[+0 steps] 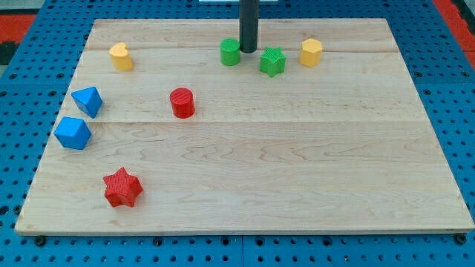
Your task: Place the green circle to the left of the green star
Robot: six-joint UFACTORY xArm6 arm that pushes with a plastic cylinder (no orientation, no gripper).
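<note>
The green circle is a short cylinder near the view's top, left of centre. The green star lies a short way to its right and slightly lower. My tip stands between them, right beside the green circle's right edge and apart from the star. The rod rises straight up out of the view's top.
A yellow hexagon block sits right of the star. A yellow block is at the top left. A red cylinder, two blue blocks and a red star lie on the wooden board.
</note>
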